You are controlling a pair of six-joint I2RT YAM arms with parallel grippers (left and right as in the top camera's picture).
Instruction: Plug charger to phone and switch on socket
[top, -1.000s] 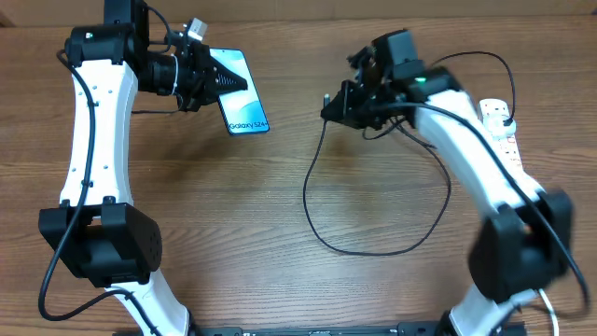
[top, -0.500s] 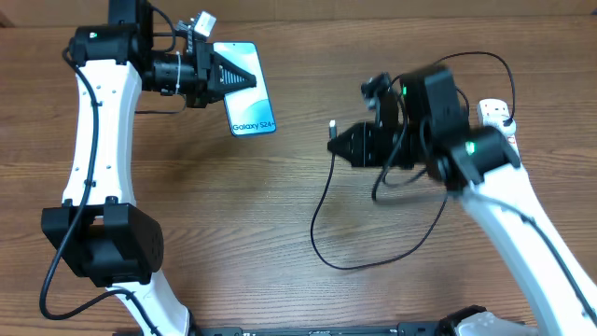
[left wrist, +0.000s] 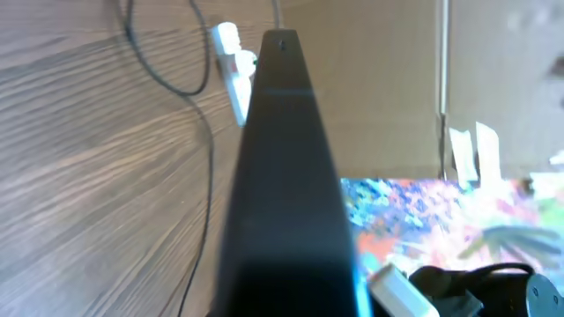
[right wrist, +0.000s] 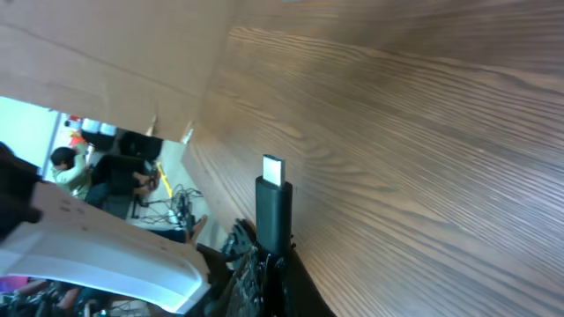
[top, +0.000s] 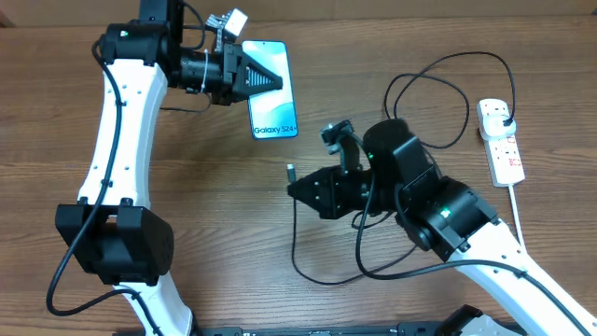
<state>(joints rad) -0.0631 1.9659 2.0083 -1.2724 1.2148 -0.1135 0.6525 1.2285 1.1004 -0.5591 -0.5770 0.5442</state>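
Observation:
My left gripper (top: 244, 77) is shut on the phone (top: 271, 90), holding it by its left edge above the table; its cyan screen reads "Galaxy S24+". In the left wrist view the phone (left wrist: 284, 176) shows edge-on as a dark slab. My right gripper (top: 303, 187) is shut on the charger's connector end (top: 291, 172), tip pointing up, well below the phone. In the right wrist view the connector (right wrist: 272, 198) stands up from my jaws (right wrist: 275, 264). The black cable (top: 438, 79) loops back to its plug in the white socket (top: 501, 145) at the far right.
The socket's thick white cord (top: 520, 201) runs down the right side. Slack black cable (top: 317, 278) loops on the wooden table below my right gripper. In the left wrist view the socket (left wrist: 231, 66) and cable show far off.
My right arm has swung down and left, carrying the connector to the table's middle. My left gripper has shifted right with the phone.

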